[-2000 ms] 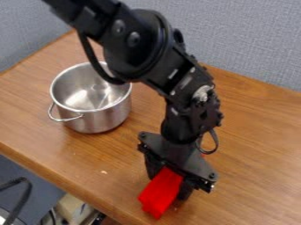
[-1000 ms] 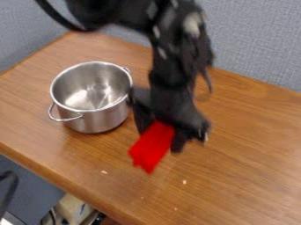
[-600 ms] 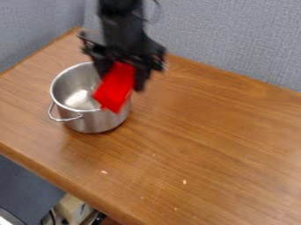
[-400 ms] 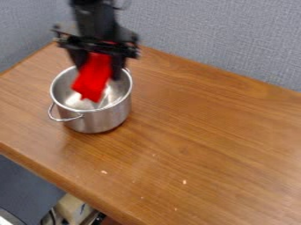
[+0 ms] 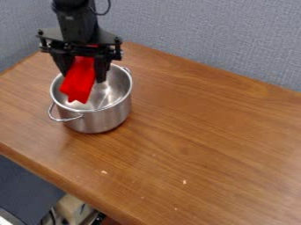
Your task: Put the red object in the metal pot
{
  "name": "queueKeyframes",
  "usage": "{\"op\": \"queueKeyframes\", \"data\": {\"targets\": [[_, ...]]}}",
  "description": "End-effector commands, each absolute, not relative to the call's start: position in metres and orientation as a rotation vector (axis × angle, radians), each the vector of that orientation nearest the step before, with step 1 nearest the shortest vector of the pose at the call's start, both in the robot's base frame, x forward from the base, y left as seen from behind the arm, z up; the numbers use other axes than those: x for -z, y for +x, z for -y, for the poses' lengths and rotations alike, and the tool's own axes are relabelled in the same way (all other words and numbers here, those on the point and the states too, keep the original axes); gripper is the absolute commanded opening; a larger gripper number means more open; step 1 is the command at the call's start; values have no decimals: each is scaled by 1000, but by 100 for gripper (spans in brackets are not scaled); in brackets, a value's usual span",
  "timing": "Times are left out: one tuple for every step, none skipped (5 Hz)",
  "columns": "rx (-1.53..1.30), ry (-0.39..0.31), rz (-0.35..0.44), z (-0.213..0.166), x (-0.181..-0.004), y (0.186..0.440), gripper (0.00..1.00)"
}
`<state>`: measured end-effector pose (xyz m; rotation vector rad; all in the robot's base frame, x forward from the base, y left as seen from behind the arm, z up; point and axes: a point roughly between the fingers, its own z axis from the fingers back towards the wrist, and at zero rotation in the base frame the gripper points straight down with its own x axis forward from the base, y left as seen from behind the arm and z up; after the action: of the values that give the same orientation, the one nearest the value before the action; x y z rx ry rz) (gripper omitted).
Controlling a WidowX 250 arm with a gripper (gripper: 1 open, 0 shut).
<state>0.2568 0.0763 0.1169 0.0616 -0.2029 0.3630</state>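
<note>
The red object (image 5: pixel 77 80), a bright red flat-sided block, hangs tilted over the open mouth of the metal pot (image 5: pixel 99 112), its lower end down near the pot's left rim. My gripper (image 5: pixel 80 60) is shut on the block's upper end, coming down from the black arm at the top left. The shiny round pot stands on the wooden table at the left, with a loop handle (image 5: pixel 65 112) showing at its front left. Whether the block touches the pot's inside I cannot tell.
The wooden table (image 5: pixel 200 132) stretches to the right and front of the pot. Its front edge runs diagonally across the lower left. A grey wall stands behind the table.
The arm has carried the red block from the table's front middle up and left across the table, and it now hangs over the pot's left side.
</note>
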Motion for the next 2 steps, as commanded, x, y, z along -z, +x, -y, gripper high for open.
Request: {"op": "queueKeyframes", "data": {"targets": [[-374, 90, 199, -82, -109, 261, 0], [-372, 93, 189, -82, -102, 265, 0]]}}
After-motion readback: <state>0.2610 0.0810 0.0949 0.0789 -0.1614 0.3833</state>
